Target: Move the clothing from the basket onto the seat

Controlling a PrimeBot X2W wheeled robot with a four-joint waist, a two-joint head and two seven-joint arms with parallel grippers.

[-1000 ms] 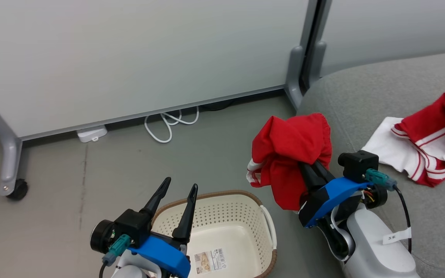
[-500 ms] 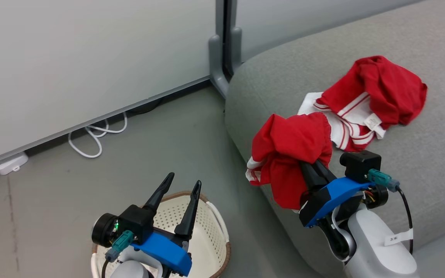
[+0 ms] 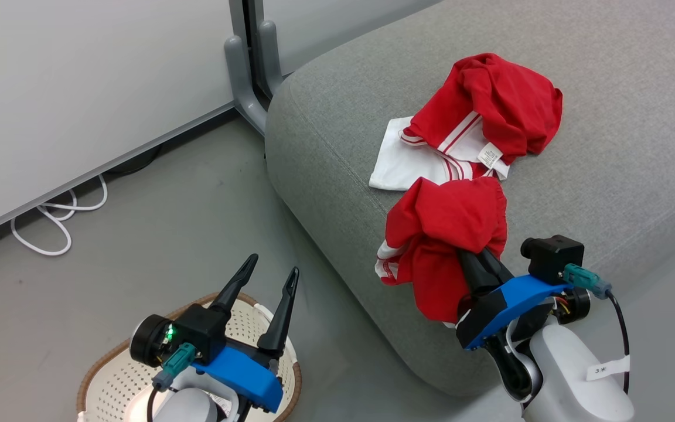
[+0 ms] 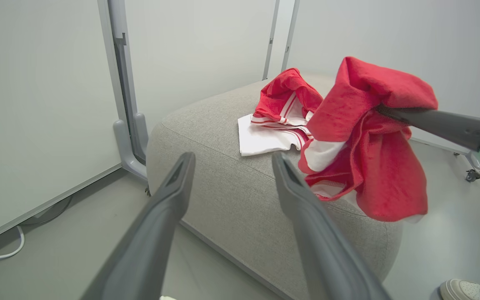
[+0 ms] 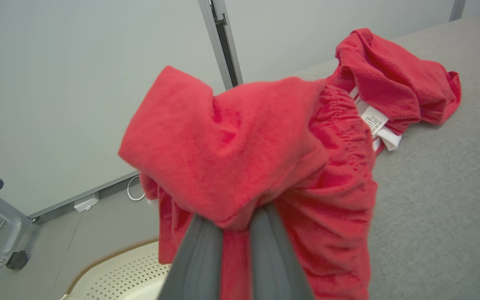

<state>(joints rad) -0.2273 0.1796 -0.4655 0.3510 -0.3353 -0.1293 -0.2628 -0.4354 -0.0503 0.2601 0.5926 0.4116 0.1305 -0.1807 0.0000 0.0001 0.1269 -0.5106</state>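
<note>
Done: striped garment (image 3: 466, 129) lay on seat (image 3: 607, 146), beyond right jaws.
Remaining: red garment (image 3: 443, 234) clamped in right gripper (image 3: 478, 261), not yet released.
Left gripper (image 3: 274, 265): jaws apart, empty.

1. Your view swung right, so the basket (image 3: 109, 384) now sits in its bottom-left corner.
2. Your right tool (image 3: 473, 259), gripping the red garment (image 3: 443, 228), went from above the floor (image 3: 167, 223) to over the seat (image 3: 607, 117) edge.

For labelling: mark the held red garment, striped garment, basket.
Plain red garment (image 3: 449, 223): head view, bunched fold.
Red-and-white striped-trim garment (image 3: 396, 169): head view, white panel.
Cream perforated plastic basket (image 3: 119, 375): head view, perforated wall.
</note>
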